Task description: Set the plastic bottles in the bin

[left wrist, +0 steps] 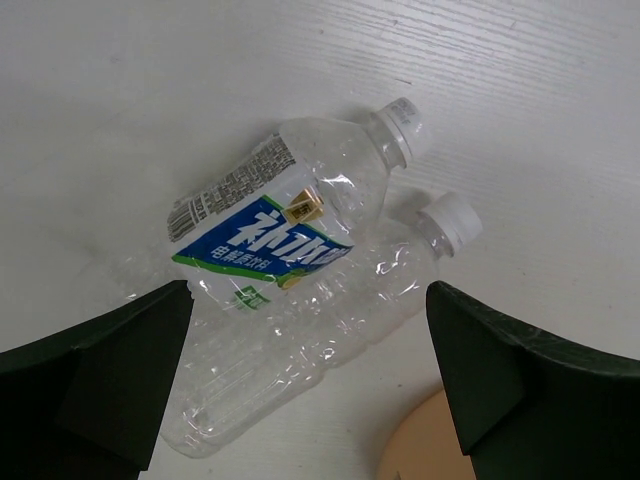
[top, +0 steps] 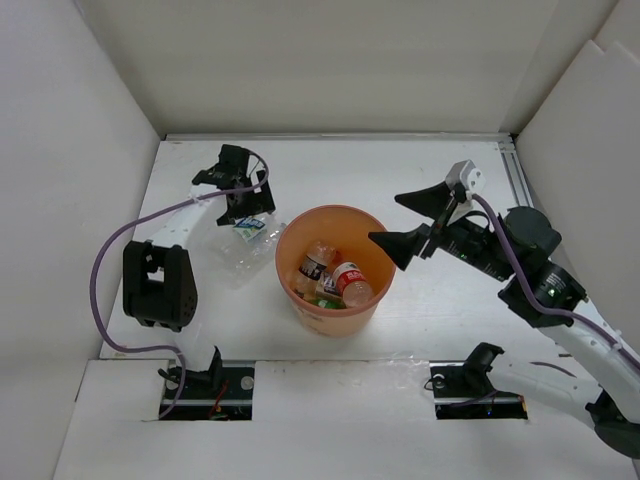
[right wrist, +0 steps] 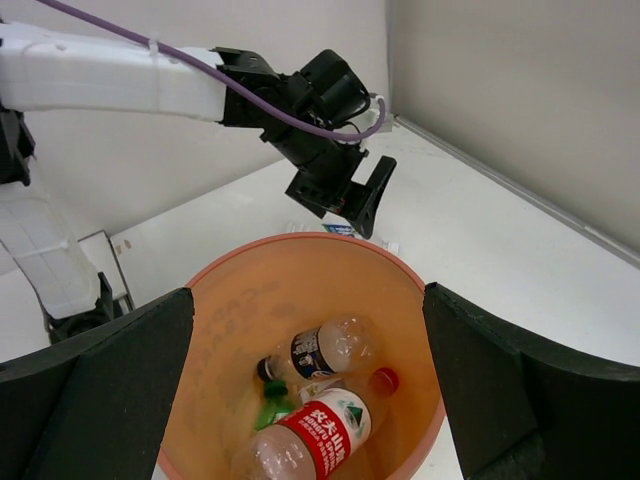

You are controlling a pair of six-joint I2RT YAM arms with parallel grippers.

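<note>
Two clear plastic bottles lie side by side on the table left of the bin: one with a blue-white label [left wrist: 270, 235] [top: 248, 232] and a plain one [left wrist: 300, 345] nearer the bin. My left gripper [left wrist: 310, 380] [top: 250, 212] hovers open over them, touching neither. The round orange bin [top: 340, 318] [right wrist: 225, 330] holds a red-labelled bottle [right wrist: 320, 435] [top: 351, 284], a clear dark-labelled bottle [right wrist: 325, 350] and a green bottle [right wrist: 270, 408]. My right gripper [top: 385, 218] [right wrist: 310, 380] hangs open and empty just right of the bin's rim, looking down into it.
White walls close in the table on the left, back and right. The bin's rim [left wrist: 425, 450] lies close to the plain bottle. A metal rail [top: 515, 175] runs along the right back edge. The arm bases [top: 210, 385] sit at the near edge.
</note>
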